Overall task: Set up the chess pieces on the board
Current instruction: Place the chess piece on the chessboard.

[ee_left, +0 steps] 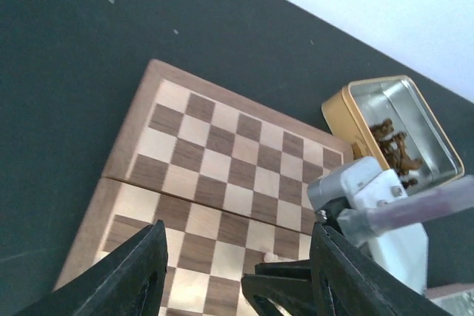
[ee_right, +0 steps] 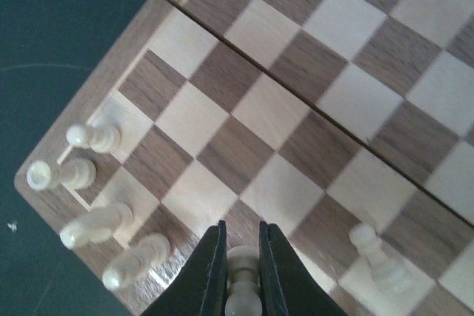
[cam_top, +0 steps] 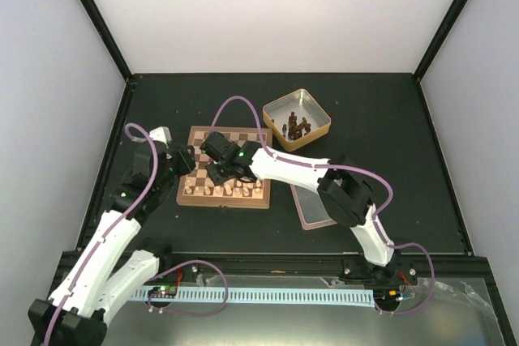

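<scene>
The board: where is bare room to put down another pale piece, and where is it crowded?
The board is bare across its half toward the tin, and on the middle squares between the fold and the near rows. Crowded: the near edge, where pale pieces stand beside the right claw, shut on another.

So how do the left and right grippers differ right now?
The left gripper stands open and empty; the right gripper is shut on a pale chess piece. The left gripper hangs at the board's left side, the right gripper over its near rows, beside standing pale pieces. Both are over the board.
</scene>
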